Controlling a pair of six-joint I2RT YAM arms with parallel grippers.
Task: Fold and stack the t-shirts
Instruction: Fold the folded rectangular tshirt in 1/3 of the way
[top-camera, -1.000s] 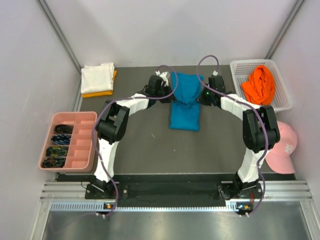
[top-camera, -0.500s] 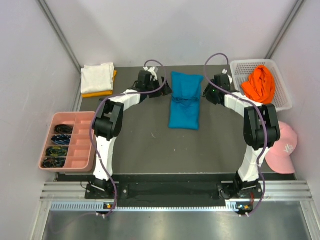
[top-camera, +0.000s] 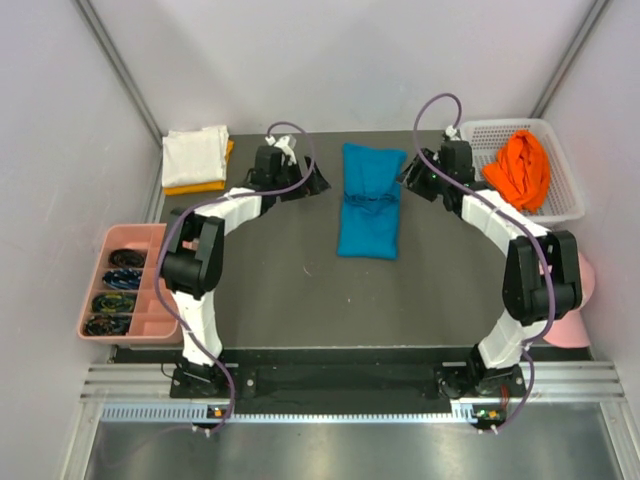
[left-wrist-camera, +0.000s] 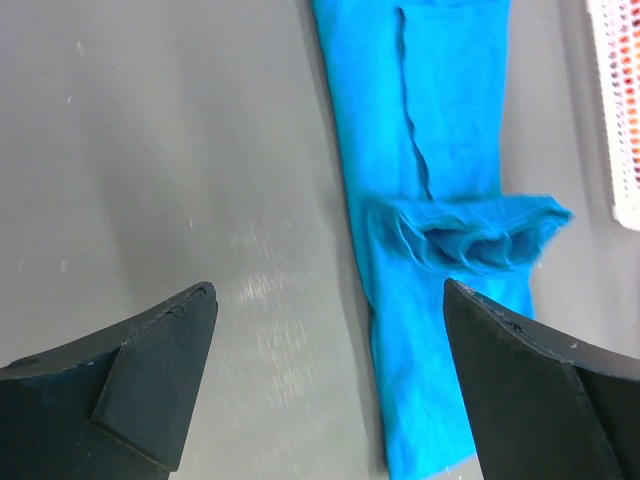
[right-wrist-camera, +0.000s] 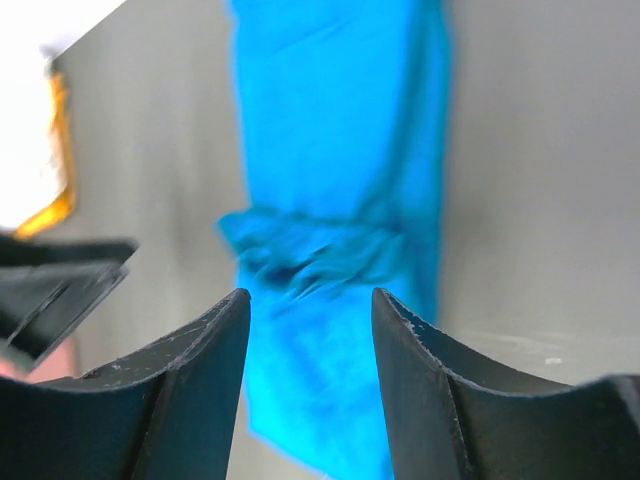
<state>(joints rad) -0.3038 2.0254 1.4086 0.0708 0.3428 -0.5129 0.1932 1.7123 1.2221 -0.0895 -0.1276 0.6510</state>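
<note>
T-shirts four: teal shirt (top-camera: 369, 200), white shirt (top-camera: 195, 155) covering most of yellow shirt (top-camera: 197, 187), orange shirt (top-camera: 518, 168) in basket (top-camera: 500, 126). Left gripper (left-wrist-camera: 328, 288), right gripper (right-wrist-camera: 310, 293) gaping, empty.

A dark grey table (top-camera: 300, 290) sits between pale walls. At its left edge rests a pink compartment tray (top-camera: 158, 262), with dark coiled items (top-camera: 113, 300) in the left-hand sections. A white mesh basket (top-camera: 570, 190) stands in the far right corner. A pink cap (top-camera: 588, 278) lies at the right edge, partly hidden.
</note>
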